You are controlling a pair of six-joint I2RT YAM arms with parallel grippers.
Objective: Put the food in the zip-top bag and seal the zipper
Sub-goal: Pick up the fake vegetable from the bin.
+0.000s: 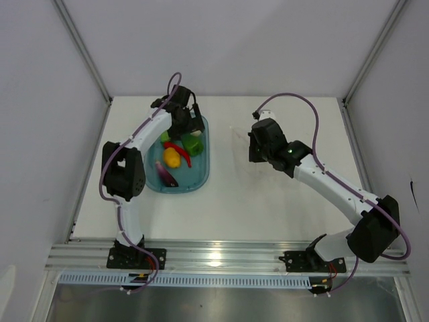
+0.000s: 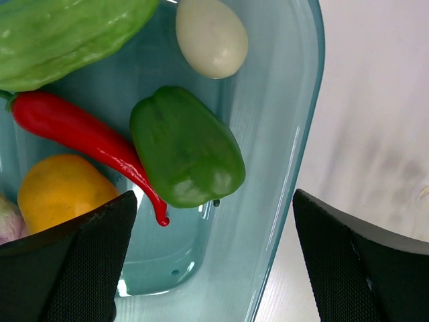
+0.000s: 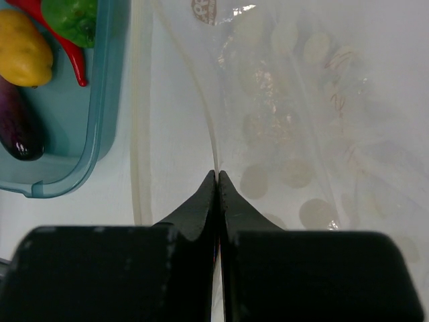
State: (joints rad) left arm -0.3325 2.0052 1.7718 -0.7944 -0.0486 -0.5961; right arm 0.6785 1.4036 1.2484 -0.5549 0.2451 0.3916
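The food lies in a teal tub [image 1: 201, 176]. The left wrist view shows the light green pod [image 2: 67, 33], white ball [image 2: 211, 37], dark green pepper [image 2: 188, 147], red chili [image 2: 80, 131], yellow-orange piece [image 2: 60, 191] and a sliver of the purple piece [image 2: 5, 218]. My left gripper [image 2: 213, 225] is open and empty just above the tub's end [image 1: 193, 126]. The clear dotted zip-top bag [image 3: 301, 100] hangs from my right gripper, faint in the top view [image 1: 238, 136]. My right gripper [image 3: 217, 176] is shut on the bag's thin edge strip [image 3: 201, 114], well above the table [image 1: 255, 145].
The tub wall [image 2: 295, 154] runs between my left fingers [image 2: 362, 261]. In the right wrist view the tub [image 3: 100, 121] sits left of the bag, with the yellow piece [image 3: 23, 50] and purple piece [image 3: 17, 124] in it. White walls enclose the table.
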